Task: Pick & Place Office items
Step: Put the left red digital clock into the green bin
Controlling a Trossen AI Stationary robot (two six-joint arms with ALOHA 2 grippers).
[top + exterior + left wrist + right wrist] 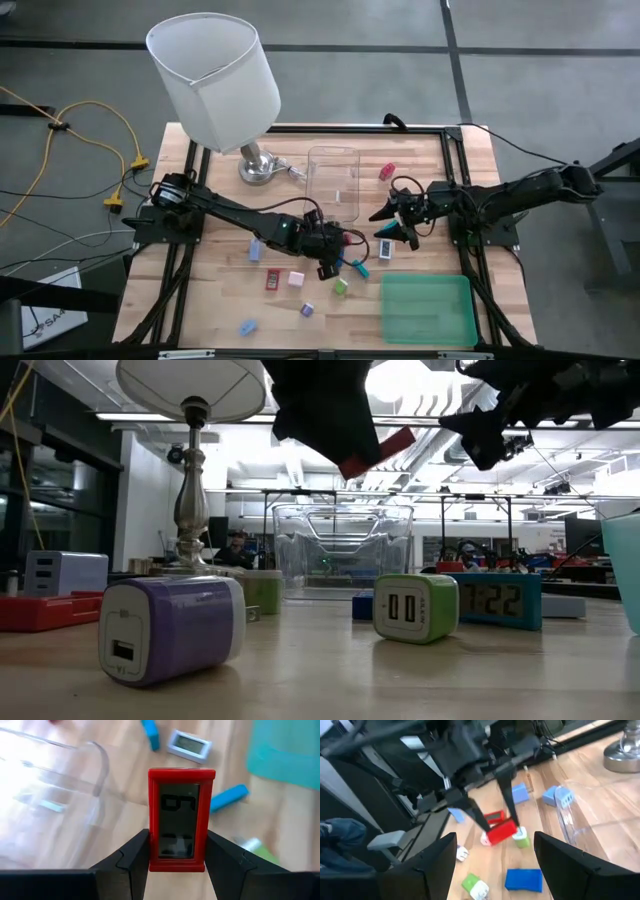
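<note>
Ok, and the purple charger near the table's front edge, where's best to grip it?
Take the purple charger across its flat side walls, probably coming straight down: it's a blocky cube sitting apart, bare wood on either side. The left end effector is shut on the red clock; the right end effector, open near the clear box, is free.
</note>
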